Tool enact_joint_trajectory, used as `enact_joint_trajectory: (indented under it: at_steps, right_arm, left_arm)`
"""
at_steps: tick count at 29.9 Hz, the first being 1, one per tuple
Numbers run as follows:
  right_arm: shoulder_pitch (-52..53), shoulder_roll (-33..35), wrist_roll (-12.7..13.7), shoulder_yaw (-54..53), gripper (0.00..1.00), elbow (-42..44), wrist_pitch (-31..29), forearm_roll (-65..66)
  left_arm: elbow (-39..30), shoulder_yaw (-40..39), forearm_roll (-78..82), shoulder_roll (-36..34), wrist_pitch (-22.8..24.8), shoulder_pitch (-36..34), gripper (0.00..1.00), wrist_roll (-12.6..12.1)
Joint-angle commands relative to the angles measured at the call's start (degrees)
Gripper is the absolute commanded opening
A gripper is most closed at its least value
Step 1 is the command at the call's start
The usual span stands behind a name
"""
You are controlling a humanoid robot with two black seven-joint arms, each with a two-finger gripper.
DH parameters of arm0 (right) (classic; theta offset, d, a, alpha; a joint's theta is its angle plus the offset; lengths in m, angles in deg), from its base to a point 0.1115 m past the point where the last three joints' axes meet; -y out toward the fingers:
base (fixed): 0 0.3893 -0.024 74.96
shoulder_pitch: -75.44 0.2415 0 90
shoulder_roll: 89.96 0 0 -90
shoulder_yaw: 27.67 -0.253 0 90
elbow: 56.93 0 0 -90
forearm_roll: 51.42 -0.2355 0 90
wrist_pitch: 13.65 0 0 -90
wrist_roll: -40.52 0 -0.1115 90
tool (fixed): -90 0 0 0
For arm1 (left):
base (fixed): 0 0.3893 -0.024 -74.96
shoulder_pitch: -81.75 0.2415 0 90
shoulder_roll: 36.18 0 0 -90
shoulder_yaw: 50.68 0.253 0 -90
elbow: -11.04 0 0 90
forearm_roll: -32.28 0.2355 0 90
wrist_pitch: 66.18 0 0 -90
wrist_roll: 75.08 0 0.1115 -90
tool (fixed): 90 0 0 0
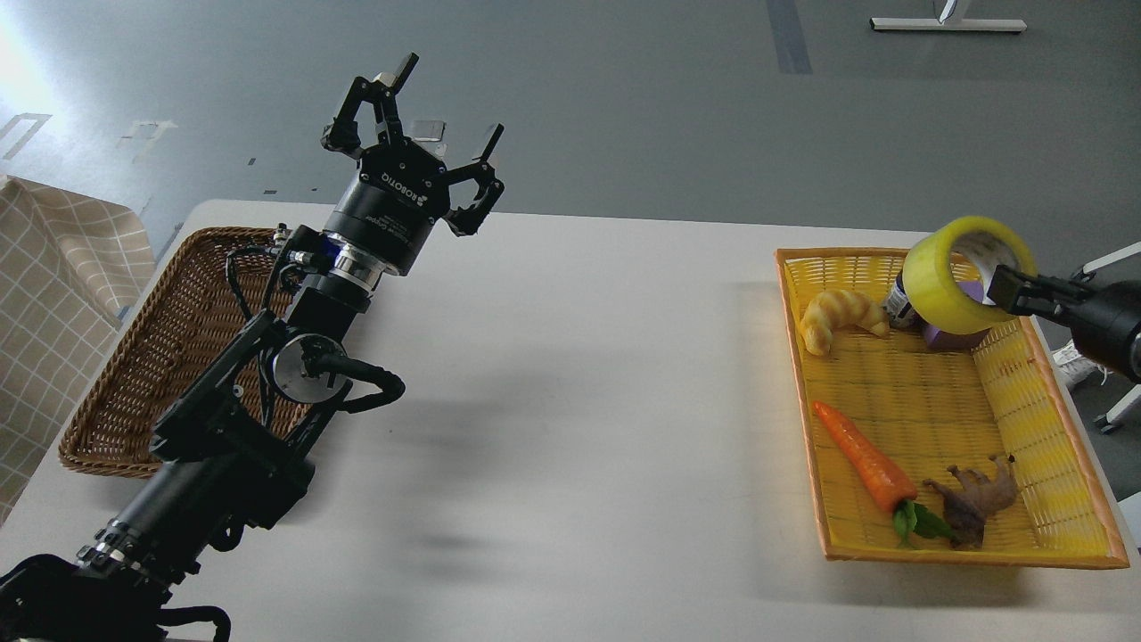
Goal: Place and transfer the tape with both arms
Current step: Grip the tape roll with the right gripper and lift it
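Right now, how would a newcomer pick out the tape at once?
Find the yellow basket on the table's right side. Above its far right corner the right gripper holds the tape in the air. It is a see-through yellow ring with a pale core, unlike the solid croissant lying below.

Black jointed left arm (pixel 223 446): silver joint disc, looped black cables, white ROBOTIQ marking, black fingers (pixel 392 76).

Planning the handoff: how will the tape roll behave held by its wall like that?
The tape keeps its round shape in the right tool, so probably stiff. It hangs off one side of the pinch, so it may pivot. Set down on its curved edge, it would likely roll.
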Motion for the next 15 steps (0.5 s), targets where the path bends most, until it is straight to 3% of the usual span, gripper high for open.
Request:
enact_joint_trajectory:
  at_steps: [1,9,15]
  right_arm:
    - [5.8,-2.7,0.0,1.5,0.08,0.4,0.0,0.0]
    - [14.5,-8.2,0.1,11.6,0.08,1.7,0.0,0.1]
    - [18.6,-14.8,3.1,17.7,0.08,1.7,0.0,0.2]
  left_arm:
    - [0.0,0.0,0.0,-0.1,0.0,-0.1,0.98,0.0]
    - [0.0,-0.3,0.0,0.0,0.1,0.0,0.98,0.1]
    - [0.0,-0.7,0.0,-0.2,0.1,0.4,0.98,0.1]
